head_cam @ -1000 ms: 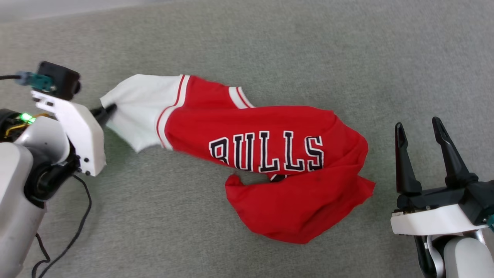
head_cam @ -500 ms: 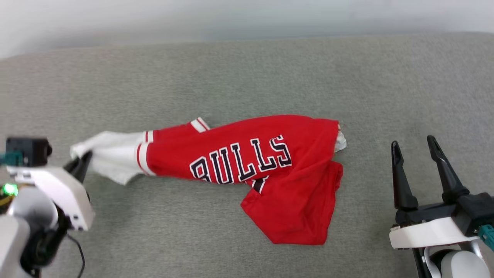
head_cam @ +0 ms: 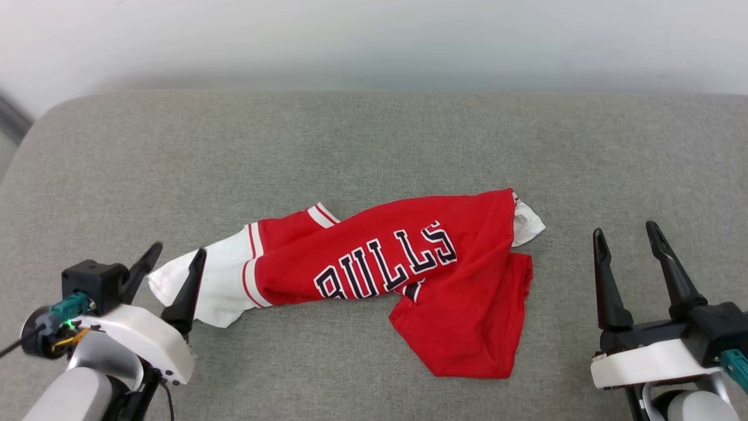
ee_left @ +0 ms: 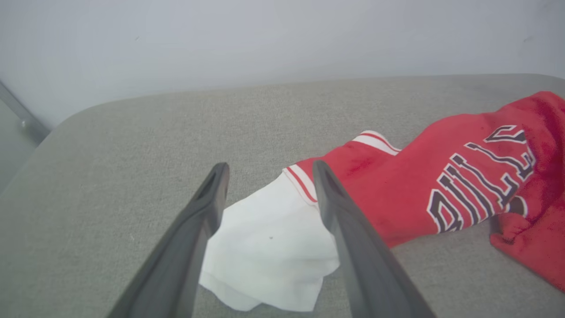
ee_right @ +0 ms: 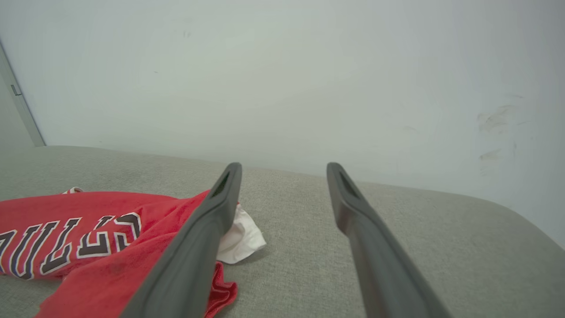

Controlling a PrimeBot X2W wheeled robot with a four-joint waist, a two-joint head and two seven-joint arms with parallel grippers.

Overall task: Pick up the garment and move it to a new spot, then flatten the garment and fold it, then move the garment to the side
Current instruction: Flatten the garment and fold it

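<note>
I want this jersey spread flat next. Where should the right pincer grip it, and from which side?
Probably the white sleeve poking from the jersey's right end: a free, thin flap clear of the red folds. Bring the right pincer in from the right, low over the cushion.

A bare indoor room, more like a test space than a furnished home. A grey fabric surface (head_cam: pixel 374 134) with rounded corners meets a plain white wall (ee_right: pixel 282 66). There are scuffs (ee_right: pixel 494 119) at right and a grey strip (ee_left: pixel 22 117) at upper left.
</note>
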